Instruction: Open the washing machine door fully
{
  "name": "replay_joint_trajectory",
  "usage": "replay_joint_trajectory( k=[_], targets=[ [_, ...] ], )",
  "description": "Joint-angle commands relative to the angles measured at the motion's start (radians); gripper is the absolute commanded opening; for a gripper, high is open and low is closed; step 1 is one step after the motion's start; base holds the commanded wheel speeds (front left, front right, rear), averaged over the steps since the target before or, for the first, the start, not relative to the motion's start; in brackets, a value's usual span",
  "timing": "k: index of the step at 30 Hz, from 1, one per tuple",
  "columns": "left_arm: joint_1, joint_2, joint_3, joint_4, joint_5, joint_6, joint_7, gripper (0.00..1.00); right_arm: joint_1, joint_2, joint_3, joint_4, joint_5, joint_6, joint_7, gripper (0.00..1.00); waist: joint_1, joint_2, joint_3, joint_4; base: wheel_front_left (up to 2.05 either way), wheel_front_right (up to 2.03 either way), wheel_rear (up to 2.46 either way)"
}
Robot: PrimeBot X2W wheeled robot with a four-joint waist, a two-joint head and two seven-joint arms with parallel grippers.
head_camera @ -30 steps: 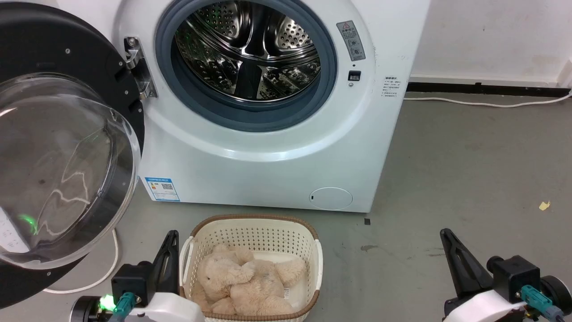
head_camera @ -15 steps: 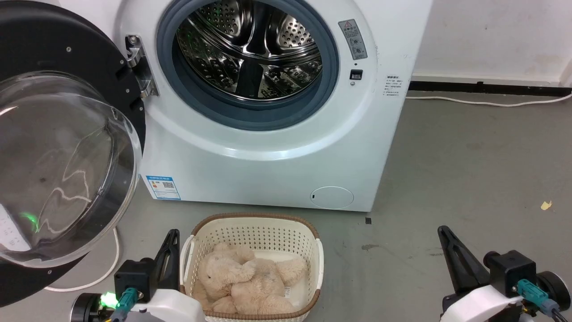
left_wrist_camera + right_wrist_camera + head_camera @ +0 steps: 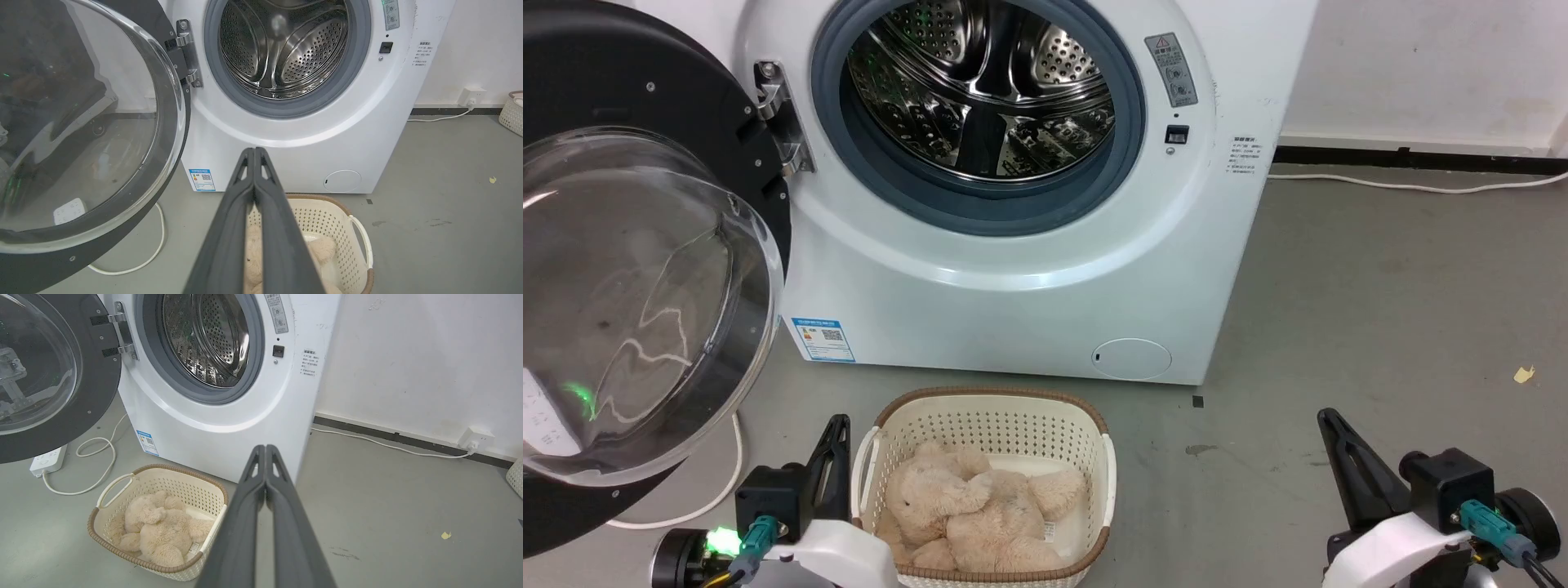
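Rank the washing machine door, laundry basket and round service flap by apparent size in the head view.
1. washing machine door, largest even though cropped at the left edge.
2. laundry basket.
3. service flap, clearly smallest.

Grey concrete floor (image 3: 1380, 286), scuffed white wall (image 3: 1421, 65), black skirting (image 3: 1421, 156), white cable (image 3: 1421, 189) along it.

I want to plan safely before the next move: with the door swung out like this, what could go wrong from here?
1. The large round black-rimmed glass door stands wide open; pushing further could strain its metal hinge.
2. The left gripper, jaws shut, sits close beside the cream perforated plastic basket; a sideways swing might knock it.
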Motion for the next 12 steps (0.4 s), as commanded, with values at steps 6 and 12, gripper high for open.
replay_joint_trajectory(
  k=[6, 12],
  targets=[
    [-0.019, -0.006, 0.011, 0.004, 0.014, -0.007, 0.006, 0.00, -0.014, 0.005, 0.002, 0.006, -0.008, -0.001, 0.005, 0.00, 0.0000, -0.0001, 0.000, 0.000, 0.00, 0.00, 0.00],
    [-0.019, -0.006, 0.011, 0.004, 0.014, -0.007, 0.006, 0.00, -0.014, 0.005, 0.002, 0.006, -0.008, -0.001, 0.005, 0.00, 0.0000, -0.0001, 0.000, 0.000, 0.00, 0.00, 0.00]
  ],
)
